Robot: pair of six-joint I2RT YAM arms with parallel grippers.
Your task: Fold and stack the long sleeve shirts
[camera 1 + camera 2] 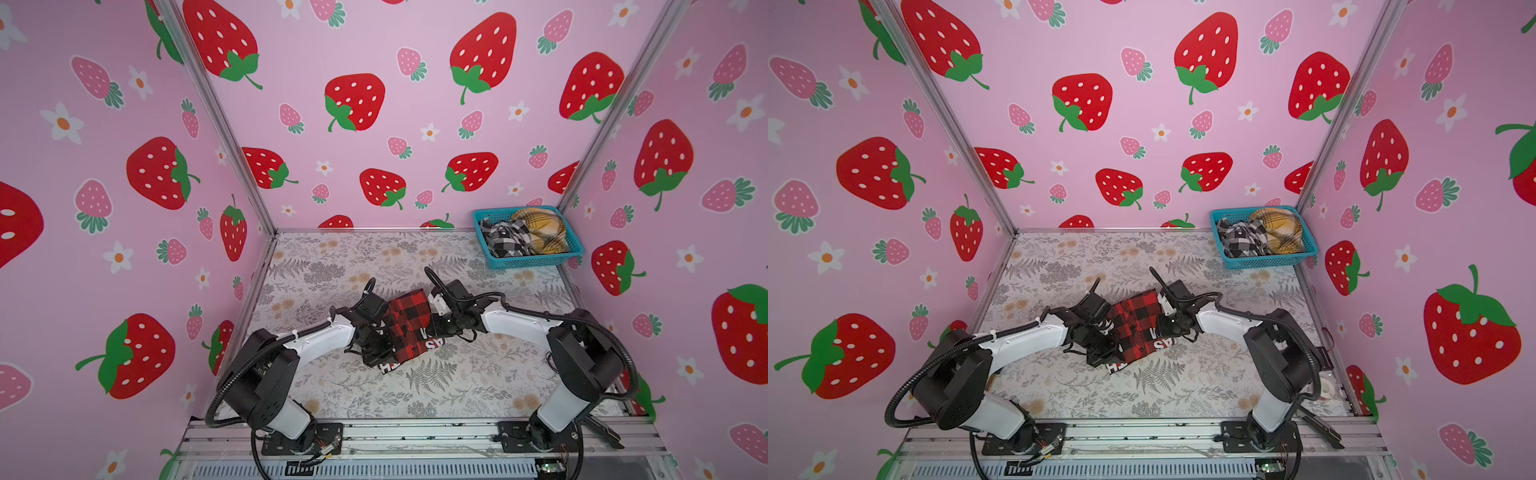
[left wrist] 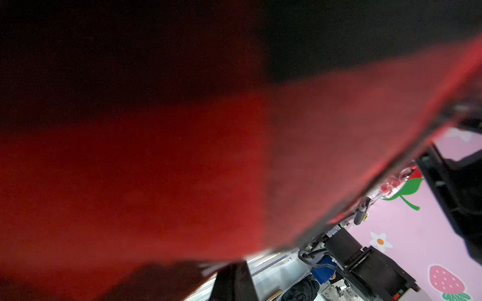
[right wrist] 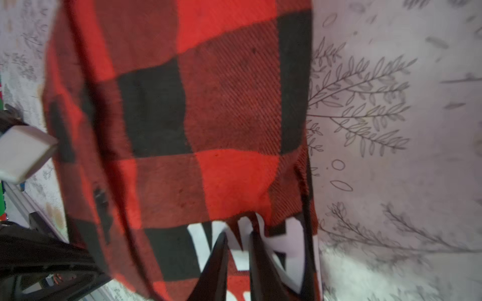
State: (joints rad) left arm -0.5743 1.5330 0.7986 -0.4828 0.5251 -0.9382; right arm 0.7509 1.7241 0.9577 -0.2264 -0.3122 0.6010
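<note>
Right tool (image 3: 238,233) tight on lettered band (image 3: 202,243) of red-and-black shirt (image 3: 161,109)

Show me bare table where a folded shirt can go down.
Free: the far strip of table between back wall and red-and-black shirt, left of the blue basket; also the near strip before the front rail. Crowded: the middle, where left gripper and right gripper meet the shirt.

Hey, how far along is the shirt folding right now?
Done: nothing is stacked yet; no folded pile shows. In hand: the red-and-black checked shirt with white block letters sits partly folded in the middle, with the right gripper pinching its lettered edge and the left gripper shut at its other side. Remaining: finishing that fold, then the black-and-white plaid shirt and yellow plaid shirt, both crumpled in the blue mesh basket.
</note>
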